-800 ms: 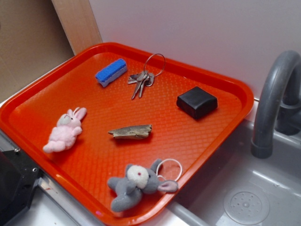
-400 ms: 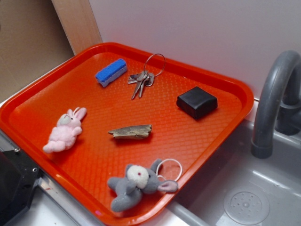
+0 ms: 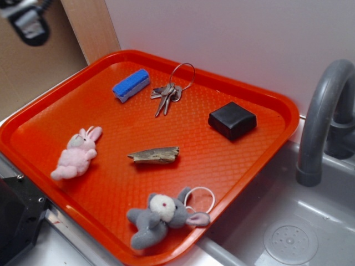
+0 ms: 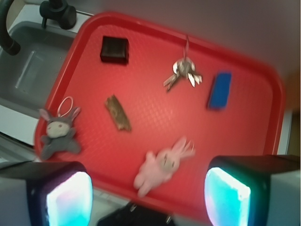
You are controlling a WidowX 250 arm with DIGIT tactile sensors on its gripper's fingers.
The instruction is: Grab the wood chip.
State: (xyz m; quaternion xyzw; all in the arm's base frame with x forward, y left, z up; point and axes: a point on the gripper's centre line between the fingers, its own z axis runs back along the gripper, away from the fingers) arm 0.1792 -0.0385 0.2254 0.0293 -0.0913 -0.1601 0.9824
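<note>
The wood chip [image 3: 155, 155] is a flat grey-brown sliver lying near the middle of the orange-red tray [image 3: 50, 119]. From the wrist camera the wood chip [image 4: 118, 112] shows left of centre on the tray [image 4: 155, 122], far below. My gripper [image 4: 148, 195] is open, its two glowing pads wide apart, nothing between them. It hangs high above the tray's near edge. In the exterior view only a blurred bit of the gripper [image 3: 29, 22] shows at the top left corner, well away from the chip.
Around the chip lie a pink plush bunny [image 3: 77, 153], a grey plush toy [image 3: 163, 214], a bunch of keys [image 3: 169, 91], a blue block [image 3: 131, 85] and a black block [image 3: 232, 119]. A grey sink [image 3: 288, 233] with faucet [image 3: 321, 122] sits right of the tray.
The gripper has come into the exterior view at the top left corner; earlier it was out of view. Nothing on the tray has moved.
</note>
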